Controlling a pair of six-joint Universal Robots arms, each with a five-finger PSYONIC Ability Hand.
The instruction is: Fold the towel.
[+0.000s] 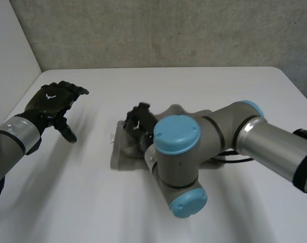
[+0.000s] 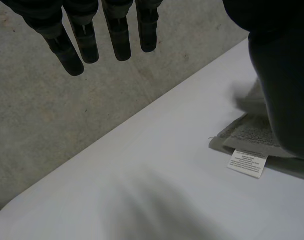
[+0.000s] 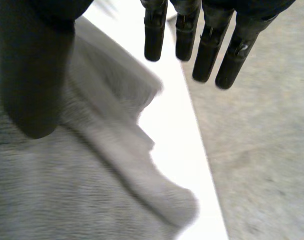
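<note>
So, the grey terry-cloth towel (image 1: 124, 154) lies bunched near the middle of the white desk (image 1: 82, 202), partly hidden in the head view under the right arm (image 1: 178, 152). It has a white care label (image 2: 247, 163) at one corner, on the side toward the left robot hand (image 1: 51, 101). The right robot hand (image 1: 139, 121) is over the towel's far edge. In its wrist view the fingers (image 3: 154, 35) are straight and spread, the thumb (image 3: 34, 75) stands apart above the cloth, and nothing is pinched. I can't tell whether the palm touches the cloth. The left robot hand hovers well off to the side of the towel with its fingers relaxed and apart, holding nothing. My read on handling: it's light, limp and thick-piled, with no stiffness, so it will sag and drag when lifted and will push into wrinkles rather than slide flat. Its grip on the smooth desk is probably low. A raised ridge of doubled cloth (image 3: 141, 150) runs under the right robot hand, so layers are already overlapping. I'd take it by pinching at corners or along a free edge, one robot hand per corner, with the label corner as an easy landmark. A pinch mid-cloth would likely catch both layers.
</note>
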